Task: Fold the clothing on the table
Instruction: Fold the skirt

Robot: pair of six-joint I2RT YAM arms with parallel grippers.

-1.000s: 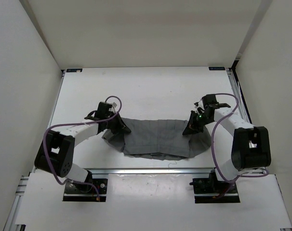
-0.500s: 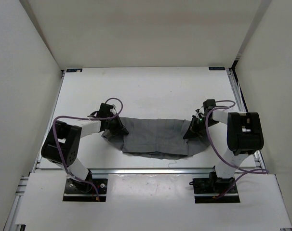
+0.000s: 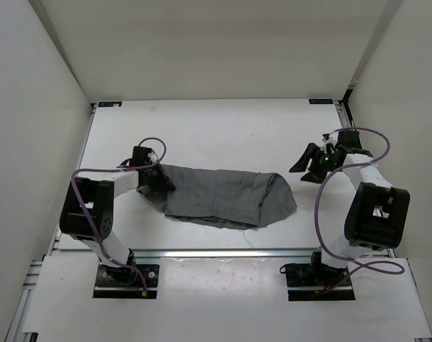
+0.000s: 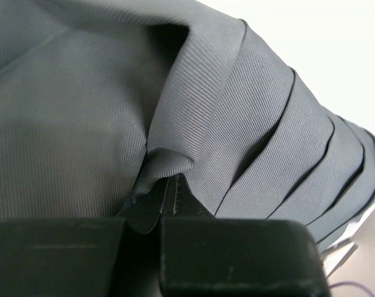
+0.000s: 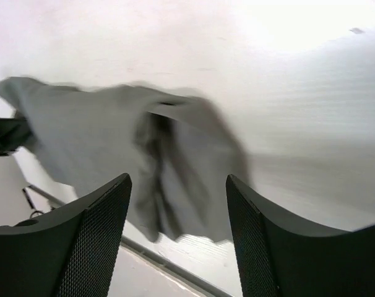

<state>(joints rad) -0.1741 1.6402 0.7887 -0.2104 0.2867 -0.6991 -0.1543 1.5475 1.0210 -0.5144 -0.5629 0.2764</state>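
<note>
**Grey skirt part-folded, left end effector clamped on one end**

The pleated grey skirt [image 3: 223, 196] lies as a long, low band on the table [image 3: 223, 128], close to the near edge. It runs from some way in from the left edge to well past the middle.

The left end effector [image 3: 155, 179] is closed on the skirt's left end. In its wrist view the fingers [image 4: 224, 253] pinch a small tuck of fabric, with the pleats [image 4: 286, 154] stacked in layers just beside it.

The right end effector [image 3: 309, 158] stands wide open and holds nothing. It is apart from the skirt's right end, toward the right edge of the table, and its wrist view is blurred.

As a judgement, the task looks partly done. The skirt seems doubled lengthwise, and its right end sits in a rounded hump rather than flat. Probably left to do: smoothing that end, at least one crosswise fold to shorten the band, and letting go on the left.
</note>
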